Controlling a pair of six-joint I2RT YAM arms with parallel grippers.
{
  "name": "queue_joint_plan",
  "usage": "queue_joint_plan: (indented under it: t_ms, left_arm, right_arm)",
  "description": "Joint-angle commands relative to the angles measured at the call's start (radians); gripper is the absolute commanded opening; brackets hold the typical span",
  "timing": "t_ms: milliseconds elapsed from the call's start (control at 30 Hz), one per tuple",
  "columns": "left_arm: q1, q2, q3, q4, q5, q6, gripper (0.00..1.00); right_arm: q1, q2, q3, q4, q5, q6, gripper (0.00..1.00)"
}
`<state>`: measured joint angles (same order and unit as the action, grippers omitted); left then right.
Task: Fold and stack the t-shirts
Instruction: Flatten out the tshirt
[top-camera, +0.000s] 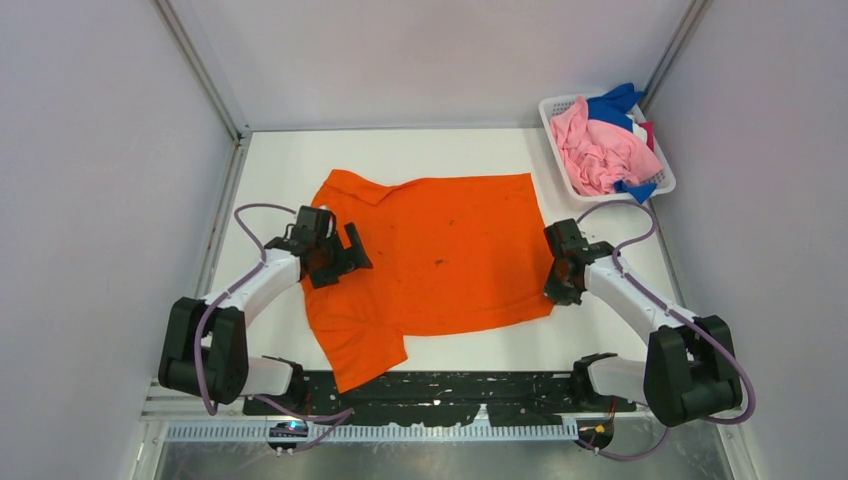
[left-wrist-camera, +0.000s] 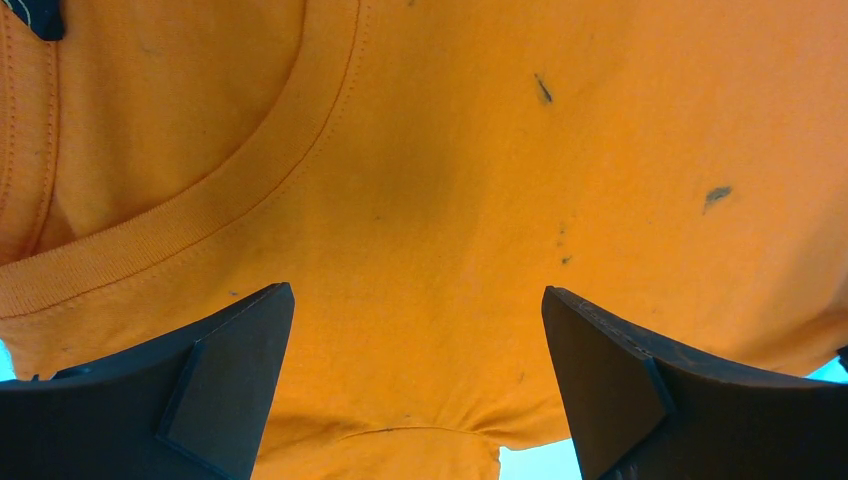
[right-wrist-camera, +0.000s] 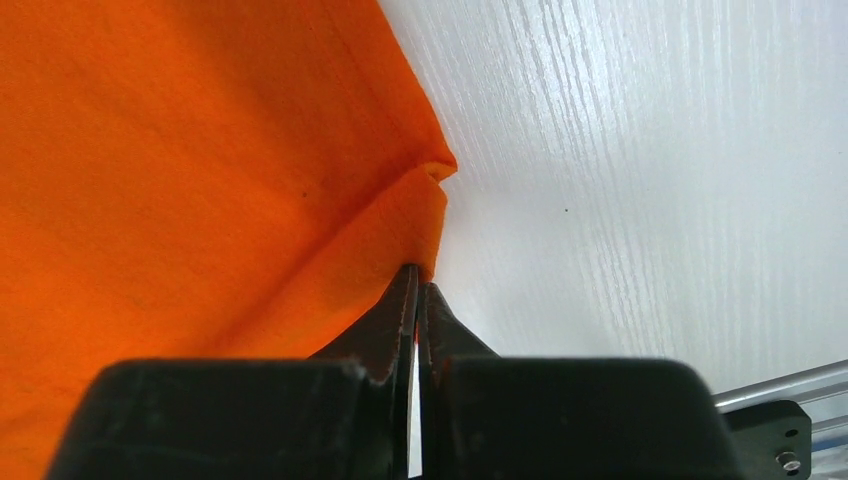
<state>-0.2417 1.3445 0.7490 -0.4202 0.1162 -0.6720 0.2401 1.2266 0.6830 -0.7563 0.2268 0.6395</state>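
I have the orange shirt (top-camera: 440, 250) lying mostly flat in the middle of the table (top-camera: 420, 150), neck to the left and hem to the right, with one sleeve trailing toward the near edge. The right gripper (top-camera: 562, 282) has its jaws closed tight on the hem (right-wrist-camera: 430, 205) at the right edge, where the cloth bunches into a small fold just ahead of the tips. The left gripper (top-camera: 338, 258) hangs over the collar (left-wrist-camera: 180, 225) with its jaws spread wide and nothing between them. More shirts wait in the basket (top-camera: 551, 128) at the far right, a pink shirt (top-camera: 600, 150) on top and a blue shirt (top-camera: 612, 103) behind it. I judge this cloth light, limp and easy to drag, so it will sag and crease wherever it is unsupported, and a grip on a single layer could slip. I would take hold on the stitched edges, the collar band or shoulder seam on the left to match the hem on the right, because those are thicker and give the jaws something to bite. Lifting both ends evenly should keep the fold square.
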Motion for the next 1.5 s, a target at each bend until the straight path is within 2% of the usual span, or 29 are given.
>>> queue_joint_plan:
  t_ms: [0,167,400,567,767,867,933,1133,1367,1467]
  left_arm:
    - [0.004,0.016,0.009,0.025,-0.011,0.025,1.00]
    - [0.004,0.013,0.016,0.012,-0.025,0.037,1.00]
    - [0.004,0.010,0.016,0.004,-0.032,0.046,1.00]
    - [0.004,0.020,0.020,-0.002,-0.023,0.048,1.00]
    - [0.004,0.019,0.021,-0.006,-0.019,0.058,1.00]
    - [0.004,0.017,0.017,-0.004,-0.021,0.058,1.00]
    - [0.004,0.018,0.016,-0.004,-0.020,0.057,1.00]
    - [0.004,0.017,0.019,-0.002,-0.005,0.057,1.00]
    - [0.004,0.002,0.020,-0.014,-0.001,0.059,0.99]
    - [0.004,-0.013,0.017,-0.016,-0.007,0.060,0.99]
  right_arm:
    - [0.011,0.003,0.079,-0.053,0.009,-0.056,0.05]
    - [0.057,0.034,0.196,-0.216,0.066,-0.074,0.05]
    - [0.081,0.126,0.267,-0.358,0.045,-0.090,0.05]
    - [0.059,0.130,0.151,-0.261,0.061,-0.036,0.09]
    - [0.035,0.084,0.001,-0.012,-0.027,0.008,0.38]
    - [0.033,0.091,-0.039,0.033,-0.015,0.012,0.40]
    - [0.032,0.092,-0.073,0.061,-0.014,0.018,0.37]
    - [0.030,0.055,-0.140,0.164,-0.045,0.038,0.08]
    - [0.029,-0.015,-0.145,0.237,-0.076,0.013,0.05]
    - [0.029,-0.048,-0.061,0.111,-0.022,-0.040,0.05]
